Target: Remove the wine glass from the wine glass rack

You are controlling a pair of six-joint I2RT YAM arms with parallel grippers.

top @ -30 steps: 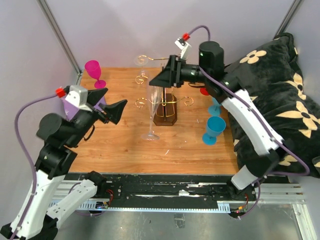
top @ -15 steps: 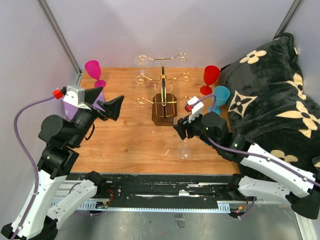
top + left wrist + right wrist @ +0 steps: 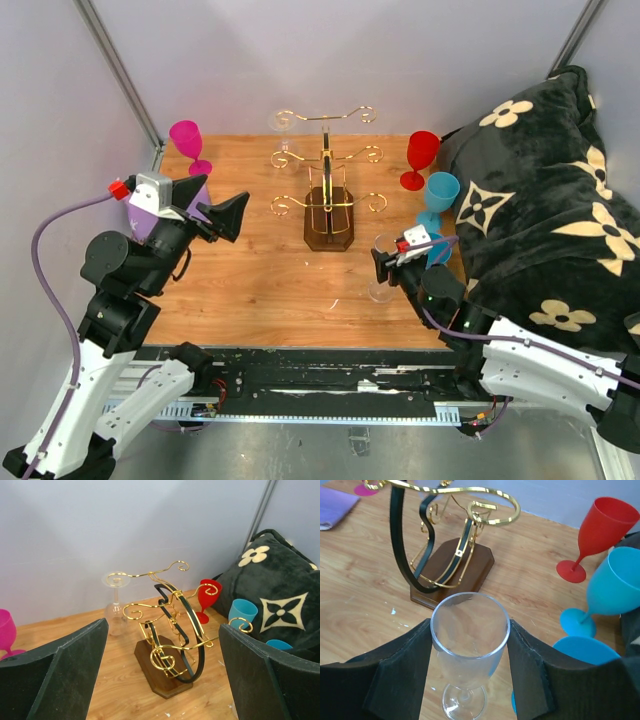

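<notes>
No legible txt, labels, nos. or signs are showing in any view. Cushion (image 3: 545,255) is showing only flower & star motifs, no letters.

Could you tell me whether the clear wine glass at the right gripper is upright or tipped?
Upright: the clear wine glass shows its open rim on top and foot below, between the right gripper's fingers.

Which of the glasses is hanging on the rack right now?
The clear one hanging bowl-down from the rack's far-left hook. The second clear glass stands upright between the right hand's fingers; the coloured ones stand on the table.
</notes>
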